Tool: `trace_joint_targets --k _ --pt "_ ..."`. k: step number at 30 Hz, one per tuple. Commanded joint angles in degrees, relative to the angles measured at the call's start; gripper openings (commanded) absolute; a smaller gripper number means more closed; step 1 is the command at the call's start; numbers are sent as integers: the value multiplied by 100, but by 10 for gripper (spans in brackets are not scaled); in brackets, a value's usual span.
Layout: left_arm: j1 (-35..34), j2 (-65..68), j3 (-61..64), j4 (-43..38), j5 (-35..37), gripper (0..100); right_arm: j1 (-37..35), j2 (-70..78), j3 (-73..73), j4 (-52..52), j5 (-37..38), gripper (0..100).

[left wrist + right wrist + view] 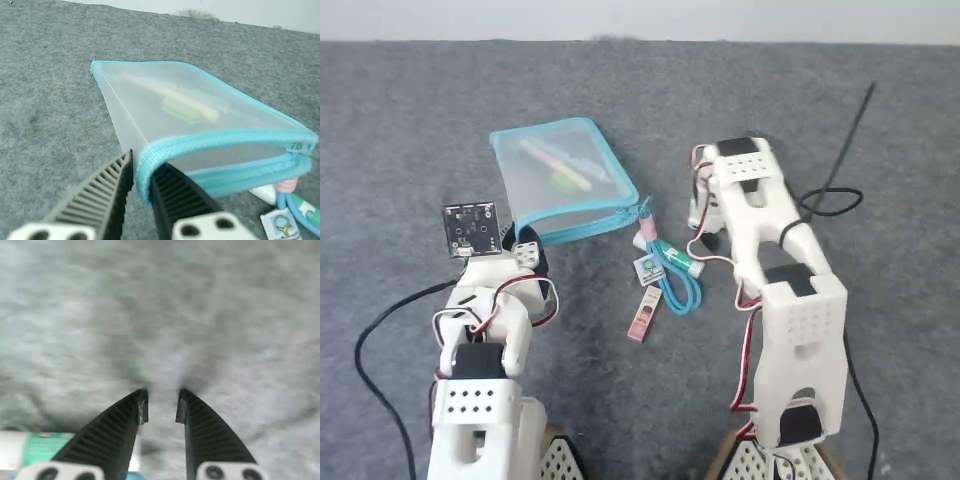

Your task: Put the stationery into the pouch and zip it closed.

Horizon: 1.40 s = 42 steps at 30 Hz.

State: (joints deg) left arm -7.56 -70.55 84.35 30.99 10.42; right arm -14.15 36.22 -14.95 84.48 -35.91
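A translucent pouch [563, 180] with cyan trim lies on the grey carpet, with pale green and yellow items inside it. My left gripper [141, 172] is shut on the pouch's [190, 115] near corner at the zip's cyan edge; the zip slider [297, 147] sits at the far end. Loose stationery lies to the right of the pouch: a green-and-white tube [680, 260] and a pink tag [643, 314], by the pouch's own blue cord loop. My right gripper [161, 405] hangs just over bare carpet, narrowly open with nothing between its fingers, the tube [35, 450] beside it.
A black cable [835, 200] loops on the carpet to the right of the right arm. A white wall edge runs along the back. Open carpet lies to the left of the pouch and in front of the stationery.
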Motion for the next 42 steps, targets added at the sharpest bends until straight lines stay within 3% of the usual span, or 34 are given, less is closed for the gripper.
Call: trace_joint_targets --k 1,4,10,13,28,36,42 --pt "44 -18 -127 -202 -44 12 127 -664 -290 400 413 110" --pt "44 -18 -127 -202 -44 12 57 -963 -281 444 1222 110" --pt "44 -18 -127 -202 -44 12 -497 -1262 -281 374 4413 110" --pt "44 -18 -119 -211 -44 12 -778 -1253 -273 127 5415 112" --pt "53 -18 -145 -220 -53 12 -1042 -1253 501 -505 7385 113" --pt "53 -18 -145 -220 -53 12 -1059 -1253 1116 -804 7684 113" --pt "53 -18 -145 -220 -53 12 -1077 -1420 958 -286 7631 113"
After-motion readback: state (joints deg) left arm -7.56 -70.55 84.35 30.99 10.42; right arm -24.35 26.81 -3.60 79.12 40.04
